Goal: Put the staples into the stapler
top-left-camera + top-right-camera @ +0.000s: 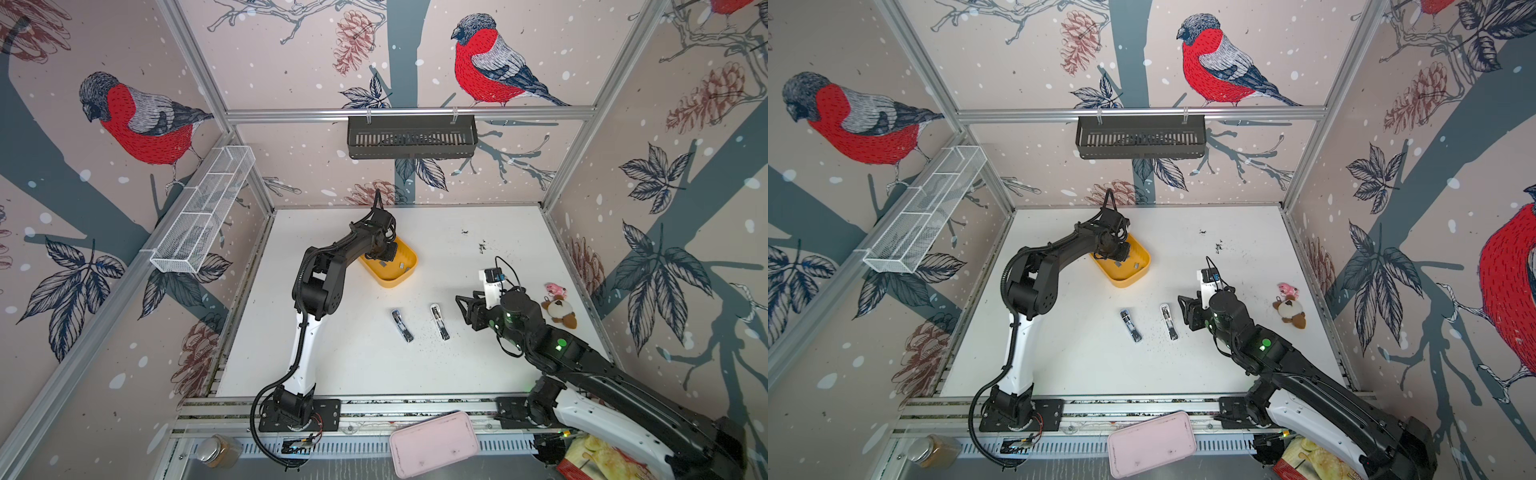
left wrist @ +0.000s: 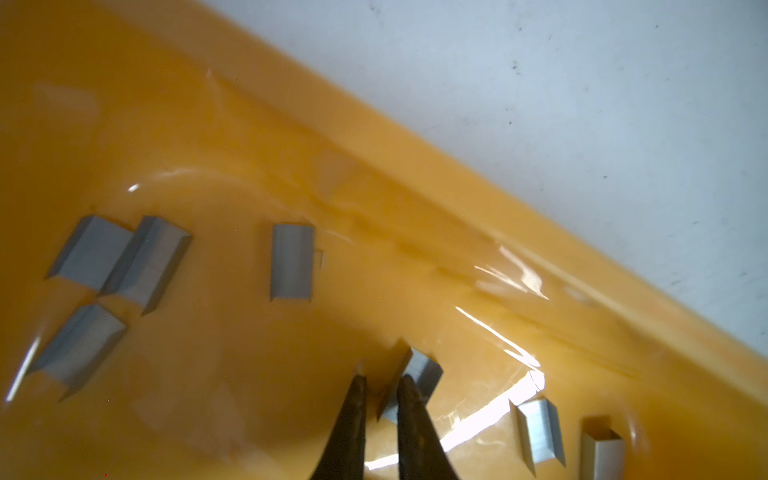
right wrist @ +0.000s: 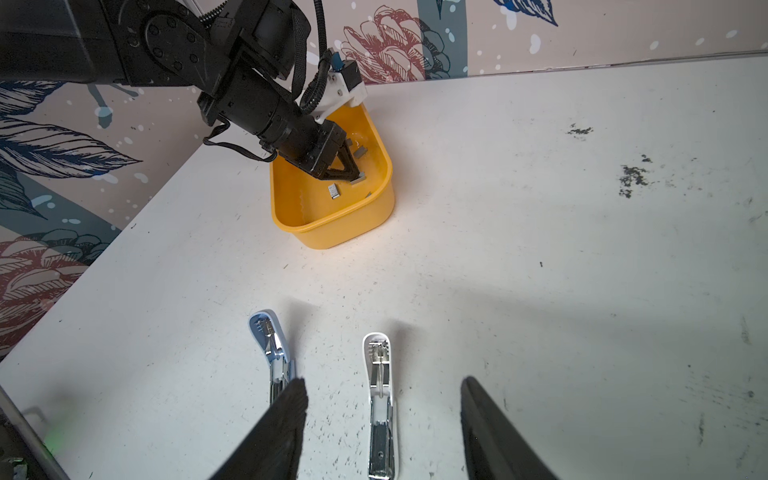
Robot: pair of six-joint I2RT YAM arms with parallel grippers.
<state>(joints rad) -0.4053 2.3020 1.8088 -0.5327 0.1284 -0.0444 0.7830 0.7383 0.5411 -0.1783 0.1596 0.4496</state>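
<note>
Staple strip (image 2: 424, 374) not yet pinched between left fingers (image 2: 355, 419).

In the left wrist view, a finger (image 2: 409, 415) of the left gripper (image 2: 382, 380) covers part of one strip of the staples (image 2: 424, 372). It is not yet pinched. Another strip (image 2: 602, 453) is cut off by the edge. In both top views the arm (image 1: 332, 257) hides the fingertips, and the staples in the yellow tray (image 1: 409, 270) are tiny specks.
</note>
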